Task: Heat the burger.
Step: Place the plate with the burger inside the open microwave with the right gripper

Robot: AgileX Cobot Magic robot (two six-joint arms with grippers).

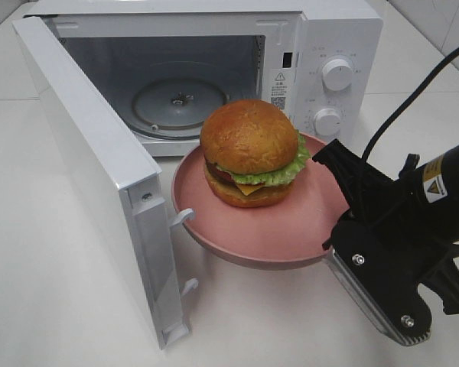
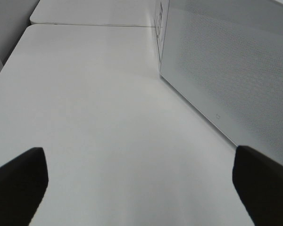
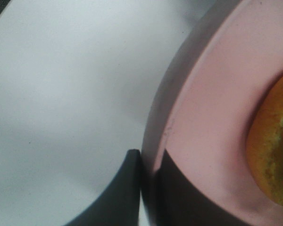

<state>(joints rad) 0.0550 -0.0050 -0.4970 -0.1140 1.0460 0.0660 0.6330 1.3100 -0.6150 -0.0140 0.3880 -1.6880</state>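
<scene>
The burger (image 1: 251, 149) has a golden-brown domed bun, green lettuce, yellow cheese and a dark patty. It sits on a pink round plate (image 1: 268, 229) in front of the open microwave (image 1: 329, 46). My right gripper (image 1: 333, 238) is shut on the plate's right rim and holds it just above the table. The right wrist view shows my right gripper (image 3: 148, 165) with its dark fingers (image 3: 118, 197) clamped on the plate's rim (image 3: 212, 117), and the burger's edge (image 3: 273, 141). My left gripper (image 2: 141, 188) is open and empty over the bare table, out of the exterior view.
The microwave door (image 1: 92, 168) stands wide open to the left of the plate, and its latch hooks (image 1: 185, 216) stick out near the plate's rim. A glass turntable (image 1: 180, 102) lies inside. The door's meshed outer face (image 2: 226, 70) shows beside my left gripper.
</scene>
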